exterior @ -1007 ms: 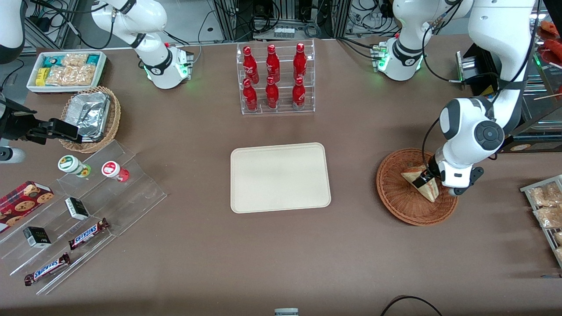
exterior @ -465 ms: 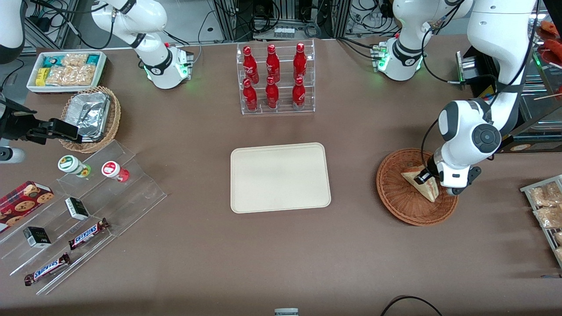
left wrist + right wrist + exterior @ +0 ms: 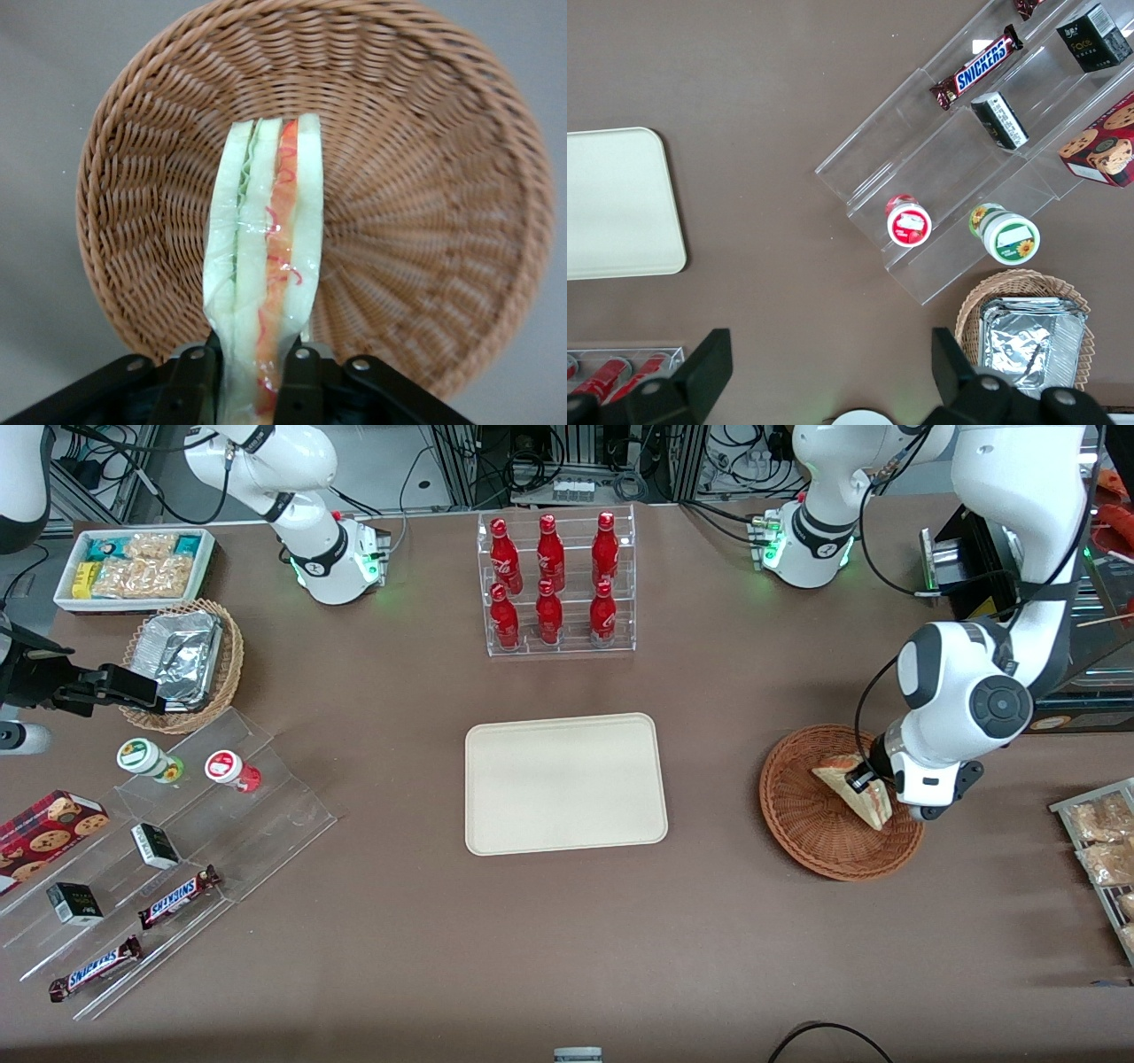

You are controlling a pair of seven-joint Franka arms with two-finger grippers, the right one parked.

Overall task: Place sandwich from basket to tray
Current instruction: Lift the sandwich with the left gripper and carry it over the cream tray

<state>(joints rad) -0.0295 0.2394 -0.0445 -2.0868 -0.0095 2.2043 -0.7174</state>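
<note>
- The brown tabletop (image 3: 399,921) carries everything, with the working arm (image 3: 961,691) reaching down at its own end.
- The tray (image 3: 565,783) lies flat near the middle of the tabletop, with nothing on it, well apart from the basket.
- A clear rack of red bottles (image 3: 555,584) stands farther from the front camera than the tray.
- The basket (image 3: 811,828) sits on the tabletop toward the working arm's end, level with the tray; the wrist view looks straight down into its woven bowl (image 3: 425,177).
- The hand (image 3: 861,779) hangs over the basket, under the arm's white wrist.
- Its two black fingers (image 3: 190,381) are closed in against the sandwich, one on each bread face, pinching the wedge at one end.
- The sandwich (image 3: 858,790) is within the basket's rim as seen from the front, held on edge with its layered side up; in the wrist view (image 3: 264,266) green, orange and red filling shows between pale bread, wrapped in clear film. Whether it touches the basket floor cannot be told.
</note>
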